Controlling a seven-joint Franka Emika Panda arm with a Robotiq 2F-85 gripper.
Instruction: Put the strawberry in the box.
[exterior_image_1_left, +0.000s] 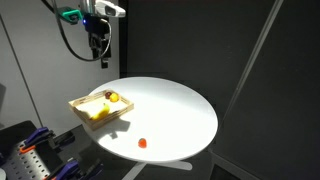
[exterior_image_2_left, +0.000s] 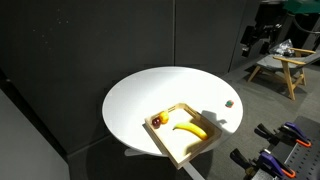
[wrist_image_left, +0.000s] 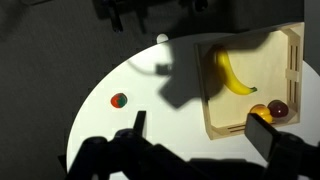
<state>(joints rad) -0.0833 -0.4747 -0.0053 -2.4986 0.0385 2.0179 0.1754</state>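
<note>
The strawberry (exterior_image_1_left: 143, 143) is a tiny red lump lying alone on the round white table near its front edge. In the wrist view it (wrist_image_left: 119, 101) sits left of the box. In an exterior view it shows only as a small red dot (exterior_image_2_left: 229, 103). The box (exterior_image_1_left: 110, 121) is a shallow light-wood tray, seen in both exterior views (exterior_image_2_left: 180, 153) and in the wrist view (wrist_image_left: 228, 125). My gripper (exterior_image_1_left: 97, 45) hangs high above the table, open and empty (wrist_image_left: 204, 130), and also shows in an exterior view (exterior_image_2_left: 258, 38).
In the box lie a yellow banana (wrist_image_left: 236, 75), a small orange fruit (wrist_image_left: 262, 111) and a dark red fruit (wrist_image_left: 279, 107). The white table (exterior_image_1_left: 180, 110) is ringed by dark panels. A wooden armchair (exterior_image_2_left: 285, 68) stands behind the table.
</note>
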